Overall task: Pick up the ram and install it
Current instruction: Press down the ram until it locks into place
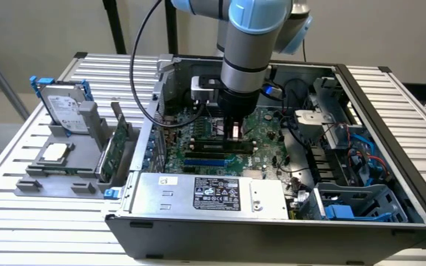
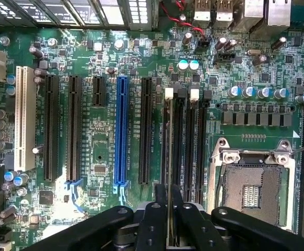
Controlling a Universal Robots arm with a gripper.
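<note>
Your fingers (image 2: 168,219), closed on the ram (image 2: 168,157) held edge-on, hang over the black slot (image 2: 180,136) on the motherboard (image 1: 221,138): installation step, needing exact alignment, then a straight downward press.

robotics lab: opened pc case (image 1: 361,166) on slatted aluminium bench (image 1: 20,210).

Even, diffuse daylight-like light fills the exterior view; the pale wall (image 1: 390,33) at the upper right is bright, almost washed out, and the computer case (image 1: 272,238) front at the bottom falls dark. The wrist view is evenly lit, the motherboard (image 2: 105,146) sharp, with the black jaws at the bottom edge slightly soft.
</note>
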